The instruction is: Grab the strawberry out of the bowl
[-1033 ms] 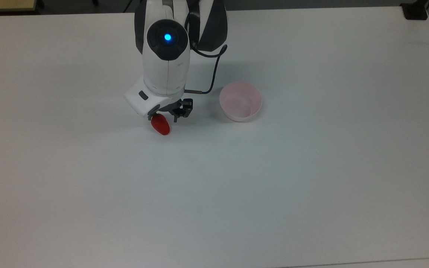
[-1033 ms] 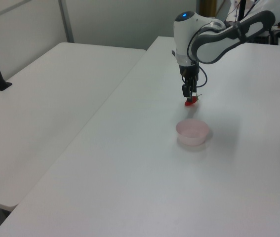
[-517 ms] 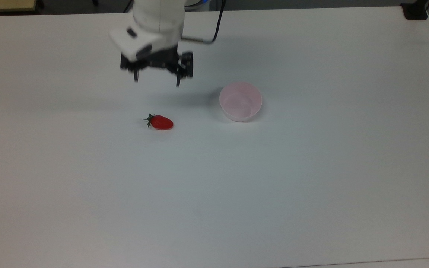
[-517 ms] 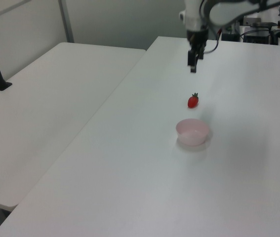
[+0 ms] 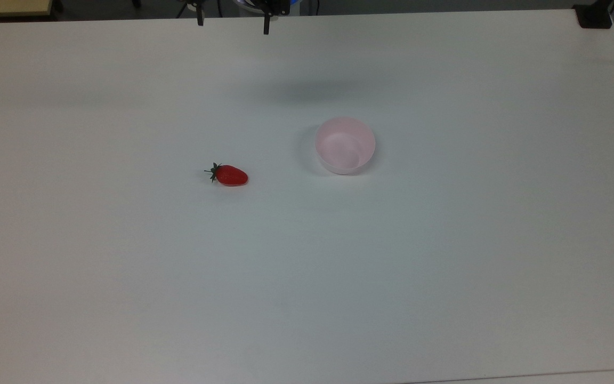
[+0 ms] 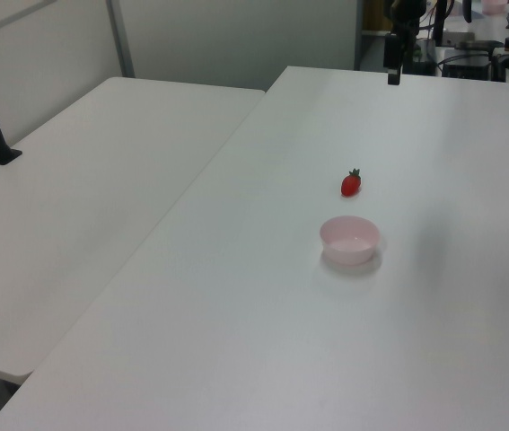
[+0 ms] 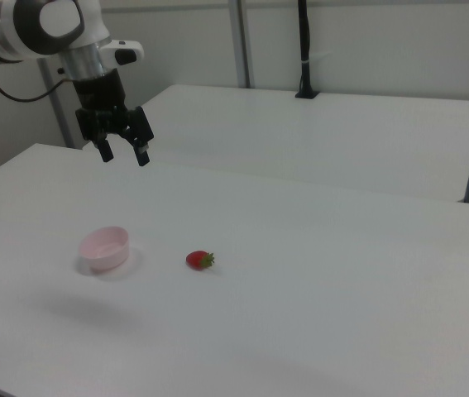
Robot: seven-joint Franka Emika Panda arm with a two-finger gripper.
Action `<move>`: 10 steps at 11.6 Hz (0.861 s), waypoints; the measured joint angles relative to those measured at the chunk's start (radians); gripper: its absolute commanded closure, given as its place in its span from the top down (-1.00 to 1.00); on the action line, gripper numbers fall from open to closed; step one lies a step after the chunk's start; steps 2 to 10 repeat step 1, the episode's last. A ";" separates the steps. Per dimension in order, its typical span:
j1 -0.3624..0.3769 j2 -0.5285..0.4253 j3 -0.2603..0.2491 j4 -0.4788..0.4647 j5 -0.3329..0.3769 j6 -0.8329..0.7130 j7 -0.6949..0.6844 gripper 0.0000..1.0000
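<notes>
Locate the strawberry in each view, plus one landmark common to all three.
Top view: strawberry left of centre, lying on the table, to the left of the bowl, apart from it.
Left view: strawberry right of centre, just above the bowl.
Right view: strawberry left of centre, to the right of the bowl.
Shared landmark: the pink bowl, with nothing in it.
</notes>
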 measured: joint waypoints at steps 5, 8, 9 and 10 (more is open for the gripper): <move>0.000 -0.005 -0.011 0.000 0.013 0.000 0.000 1.00; 0.000 -0.005 -0.011 0.000 0.013 0.000 0.000 1.00; 0.000 -0.005 -0.011 0.000 0.013 0.000 0.000 1.00; 0.000 -0.005 -0.011 0.000 0.013 0.000 0.000 1.00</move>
